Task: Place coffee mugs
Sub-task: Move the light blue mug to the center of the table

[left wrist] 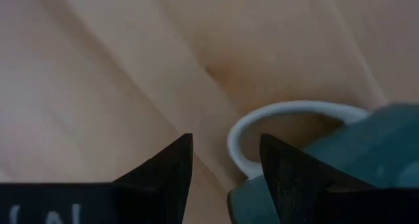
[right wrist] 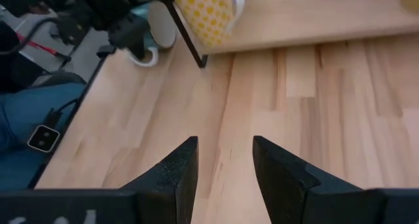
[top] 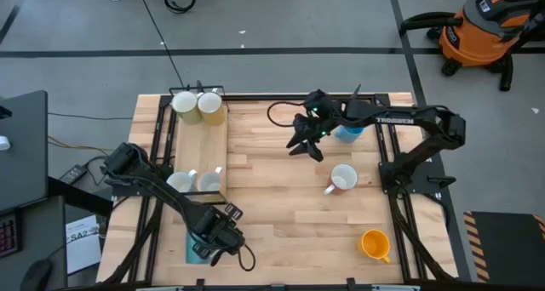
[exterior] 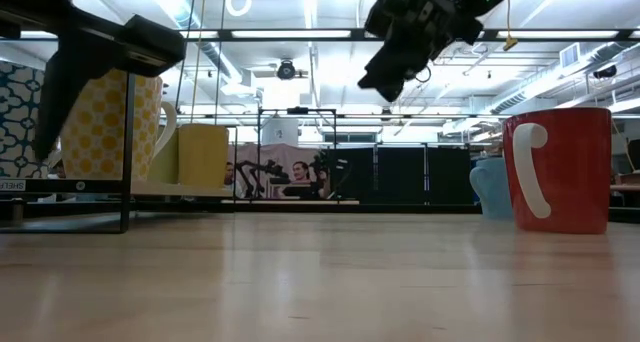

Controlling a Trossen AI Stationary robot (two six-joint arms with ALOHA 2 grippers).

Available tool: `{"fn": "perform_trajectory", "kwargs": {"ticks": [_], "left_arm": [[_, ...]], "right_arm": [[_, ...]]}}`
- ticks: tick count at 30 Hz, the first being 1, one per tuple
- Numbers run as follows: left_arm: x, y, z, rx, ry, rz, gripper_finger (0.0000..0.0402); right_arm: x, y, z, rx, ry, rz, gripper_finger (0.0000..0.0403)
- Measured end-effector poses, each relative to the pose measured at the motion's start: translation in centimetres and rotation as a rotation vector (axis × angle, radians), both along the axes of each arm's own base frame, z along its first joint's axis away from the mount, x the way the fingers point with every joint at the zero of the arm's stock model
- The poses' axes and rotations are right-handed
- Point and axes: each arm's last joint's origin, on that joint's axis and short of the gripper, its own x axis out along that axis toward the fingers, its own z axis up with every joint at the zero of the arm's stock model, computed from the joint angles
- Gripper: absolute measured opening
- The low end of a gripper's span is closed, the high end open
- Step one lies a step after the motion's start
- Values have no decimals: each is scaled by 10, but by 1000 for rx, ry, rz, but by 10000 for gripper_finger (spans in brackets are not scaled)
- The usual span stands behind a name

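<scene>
My left gripper (top: 218, 243) (left wrist: 226, 178) is low at the table's near-left, open beside a teal mug (top: 197, 245) (left wrist: 357, 162). The mug's white handle (left wrist: 258, 135) curves past the gap between the fingers. My right gripper (top: 305, 145) (right wrist: 226, 165) hangs open above the table's far middle, holding nothing. Just right of it stands a light blue mug (top: 347, 132). A red mug with a white handle (exterior: 560, 168) (top: 343, 179) and an orange mug (top: 375, 242) stand on the right half. Two pale yellow mugs (top: 197, 105) and two more mugs (top: 194, 182) sit on the wooden shelf. My left gripper has one finger (left wrist: 285, 181) standing in front of the teal mug's wall where the white handle joins. The finger itself hides that spot, so I cannot tell whether it touches the mug. The other finger is over bare table.
A wooden shelf board in a black frame (top: 201, 146) runs along the table's left side. A black cable (top: 277, 112) loops on the far middle. Bare tabletop lies in the middle and near the front edge. An orange vacuum (top: 485, 27) stands on the floor beyond.
</scene>
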Motion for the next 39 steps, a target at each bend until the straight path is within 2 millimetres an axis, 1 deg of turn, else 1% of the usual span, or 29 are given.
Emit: {"fn": "perform_trajectory", "kwargs": {"ticks": [7, 14, 18, 23, 26, 29, 32, 35, 39], "left_arm": [[0, -1, 0, 2, -7, -218, 183], [2, -2, 0, 0, -35, -419, 183], [8, 1, -10, -48, 20, -420, 183], [18, 9, -26, -40, 62, -387, 183], [22, 14, -32, -68, 95, -375, 183], [23, 18, -33, -95, 121, -407, 183], [23, 18, -33, -97, 114, -451, 183], [23, 18, -33, -107, 116, -458, 183], [24, 16, -42, -125, 148, -462, 183]], "right_arm": [[-10, 9, 19, -23, -64, 19, 151], [-14, 19, 29, -33, -98, 43, 151], [-13, 23, 29, -32, -98, 60, 151], [-12, 29, 29, -32, -98, 78, 151], [-11, 31, 29, -34, -99, 88, 151], [-11, 33, 29, -33, -99, 93, 151], [-11, 33, 29, -33, -99, 94, 151], [-11, 33, 29, -34, -99, 93, 151], [-11, 33, 29, -34, -99, 94, 151]]}}
